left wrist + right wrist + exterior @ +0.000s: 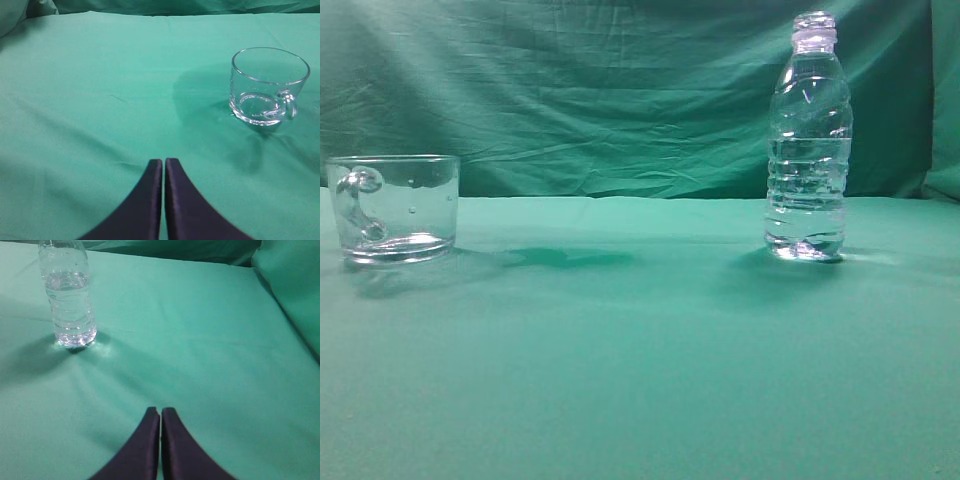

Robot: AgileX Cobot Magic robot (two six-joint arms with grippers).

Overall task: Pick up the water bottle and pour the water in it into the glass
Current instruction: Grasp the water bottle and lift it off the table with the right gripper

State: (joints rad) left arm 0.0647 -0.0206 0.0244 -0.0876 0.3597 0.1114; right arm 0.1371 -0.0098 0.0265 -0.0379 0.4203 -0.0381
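The water bottle [808, 140] stands upright at the right of the exterior view, uncapped, with clear water [806, 195] filling its lower part. It also shows in the right wrist view [69, 295] at the far left. The glass [393, 208], with a curved handle, stands empty at the left, and in the left wrist view [267, 85] at the upper right. My left gripper [164, 161] is shut and empty, well short of the glass. My right gripper [160, 411] is shut and empty, well short of the bottle. Neither gripper shows in the exterior view.
A green cloth [640, 350] covers the table and hangs as a backdrop [600, 90]. A raised fold of cloth lies at the right in the right wrist view [292, 285]. A darker patch on the cloth [565, 258] lies between glass and bottle.
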